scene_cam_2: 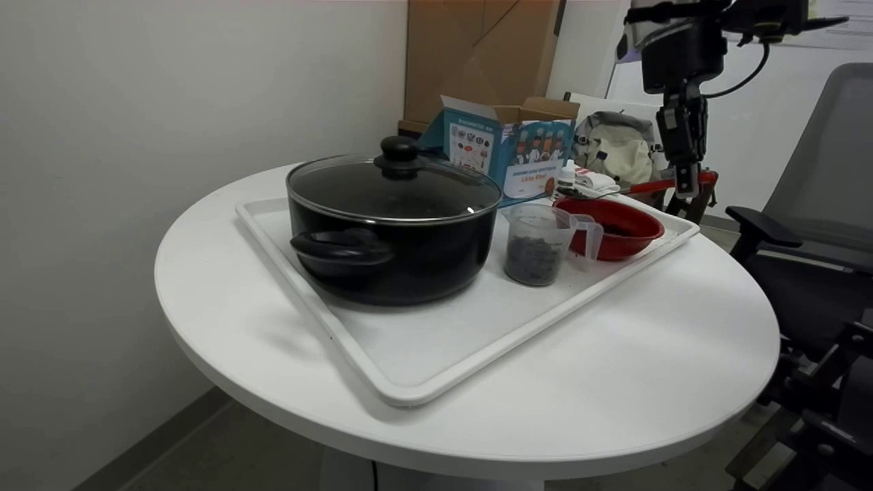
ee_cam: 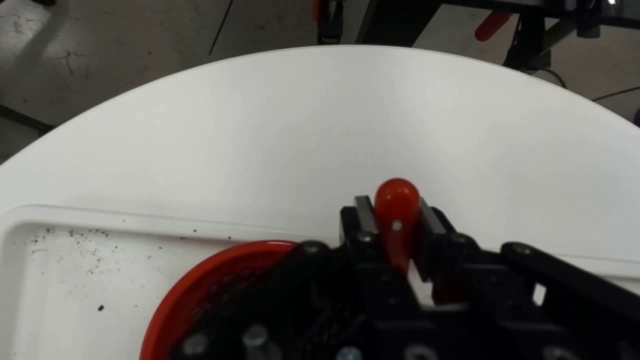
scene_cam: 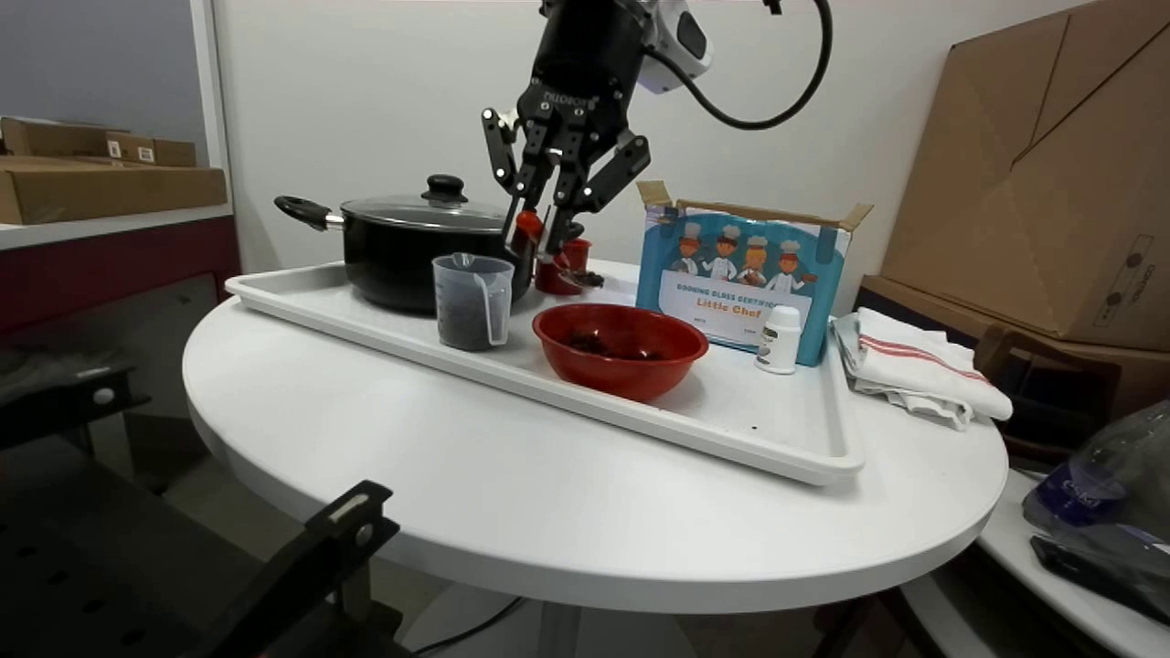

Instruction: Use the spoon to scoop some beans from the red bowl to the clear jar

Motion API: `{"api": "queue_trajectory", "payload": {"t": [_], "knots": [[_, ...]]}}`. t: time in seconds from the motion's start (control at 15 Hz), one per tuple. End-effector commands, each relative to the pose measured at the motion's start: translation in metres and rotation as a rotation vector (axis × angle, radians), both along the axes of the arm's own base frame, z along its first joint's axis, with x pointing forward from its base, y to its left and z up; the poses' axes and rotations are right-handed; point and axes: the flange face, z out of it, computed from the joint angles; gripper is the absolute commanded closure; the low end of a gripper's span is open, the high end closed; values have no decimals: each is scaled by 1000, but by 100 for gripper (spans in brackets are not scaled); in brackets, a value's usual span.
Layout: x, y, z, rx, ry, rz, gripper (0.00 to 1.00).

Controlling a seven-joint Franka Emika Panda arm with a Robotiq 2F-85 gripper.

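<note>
We hold aloft a red-handled metal spoon (scene_cam_2: pixel 651 185), small dark beans (scene_cam: pixel 590 279) on its head.
Its handle is pinched in our black two-fingered gripper (scene_cam: pixel 533 234); its long axis crosses the jaws, dipping toward the head beyond them. We judge the move turns on the clear plastic measuring cup, which stands left of the gripper in both exterior views, near the glossy red bowl (scene_cam: pixel 631 370).

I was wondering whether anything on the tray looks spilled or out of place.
Yes: dark specks lie scattered on the white tray beside the red bowl, near a corner. They look as dark as the beans inside, so they may be spilled bits of them.
</note>
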Motion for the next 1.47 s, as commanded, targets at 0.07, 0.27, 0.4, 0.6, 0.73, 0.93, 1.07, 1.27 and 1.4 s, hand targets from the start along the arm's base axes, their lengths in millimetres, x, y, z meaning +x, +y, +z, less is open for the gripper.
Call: {"api": "queue_trajectory", "payload": {"t": [0.07,0.27,0.4,0.6,0.73,0.93,1.07,1.27,1.4], "knots": [[-9,35,9,-48,1,69,90],[-13,56,11,-56,-1,110,90],[-14,68,12,-59,-5,134,90],[-15,85,14,-63,-7,168,90],[-15,94,14,-72,-7,188,90],[-10,106,10,-116,-1,209,90],[-6,110,8,-149,4,214,90],[-2,115,4,-175,28,217,90],[0,118,2,-182,44,219,90]]}}
